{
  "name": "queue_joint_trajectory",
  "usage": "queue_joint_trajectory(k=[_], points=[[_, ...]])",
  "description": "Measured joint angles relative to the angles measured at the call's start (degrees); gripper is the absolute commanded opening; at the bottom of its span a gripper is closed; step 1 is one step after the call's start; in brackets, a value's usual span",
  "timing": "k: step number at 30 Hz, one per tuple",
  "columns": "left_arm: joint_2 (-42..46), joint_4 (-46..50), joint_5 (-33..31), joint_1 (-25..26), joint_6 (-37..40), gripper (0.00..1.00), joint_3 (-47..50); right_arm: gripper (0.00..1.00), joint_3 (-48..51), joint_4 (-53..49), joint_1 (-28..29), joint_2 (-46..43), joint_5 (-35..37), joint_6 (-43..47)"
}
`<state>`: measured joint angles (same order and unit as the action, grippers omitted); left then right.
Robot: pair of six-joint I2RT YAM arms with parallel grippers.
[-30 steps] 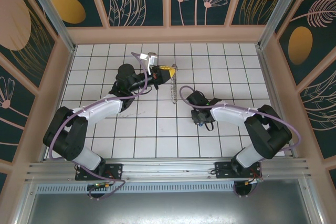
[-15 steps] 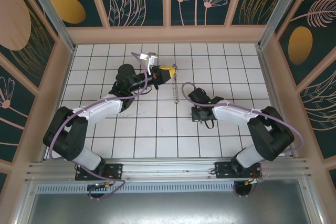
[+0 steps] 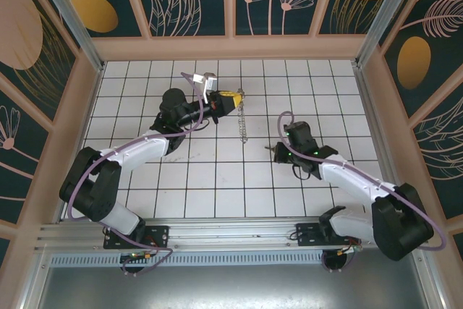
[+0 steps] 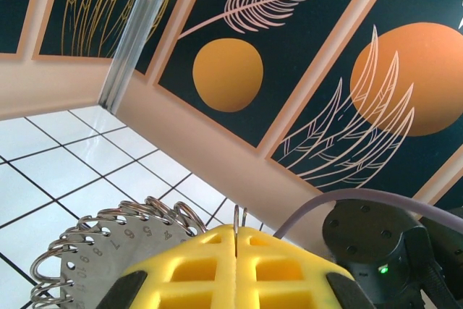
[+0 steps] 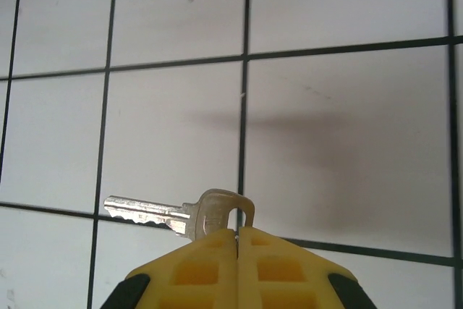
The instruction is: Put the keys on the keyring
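Right wrist view: right fingers (image 5: 195, 273) are pinched shut on the head of a silver key (image 5: 152, 211). The blade sticks out to the left, and the key looks lifted off the tiled counter (image 5: 347, 106), judging by the soft shadow.

Left wrist view: left fingers (image 4: 192, 269) are closed on a thin wire of the keyring (image 4: 236, 218). A numbered metal disc (image 4: 101, 251) edged with wire loops sits just beside them.

Top view: the keyring is held up at the far centre, with its numbered disc (image 3: 243, 124), seen edge-on, reaching toward the near side. The key is well apart from it, off to the right.

Step in hand, my read: carry the key over and thread it. To do that well:
- Keep the head's hole clear of the pads (it looks open now, just above them).
- Line the hole up with the wire's free end.
- Come in slowly and hold the left arm steady.
- Stay off the disc.

I cannot tell where the ring's opening is.
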<state>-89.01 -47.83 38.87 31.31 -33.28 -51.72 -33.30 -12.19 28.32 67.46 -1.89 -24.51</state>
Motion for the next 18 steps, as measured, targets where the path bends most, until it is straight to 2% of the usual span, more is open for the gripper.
queue_joint_trajectory(k=[4, 13, 15, 18], points=[[0.00, -0.09, 0.02, 0.00, -0.07, 0.00, 0.00, 0.00, -0.11, -0.09, -0.61, 1.27, -0.13, 0.02], [0.00, -1.70, 0.00, 0.00, -1.11, 0.00, 0.00, 0.01, -3.13, -3.50, 3.28, 10.27, 4.09, 0.17], [0.00, -1.68, 0.00, 0.00, -1.16, 0.00, 0.00, 0.13, -3.13, -3.74, 3.80, 11.19, 4.26, 0.07], [0.00, -1.68, 0.00, 0.00, -1.31, 0.00, 0.00, 0.24, -3.13, -3.74, 4.44, 11.58, 4.48, -0.26]])
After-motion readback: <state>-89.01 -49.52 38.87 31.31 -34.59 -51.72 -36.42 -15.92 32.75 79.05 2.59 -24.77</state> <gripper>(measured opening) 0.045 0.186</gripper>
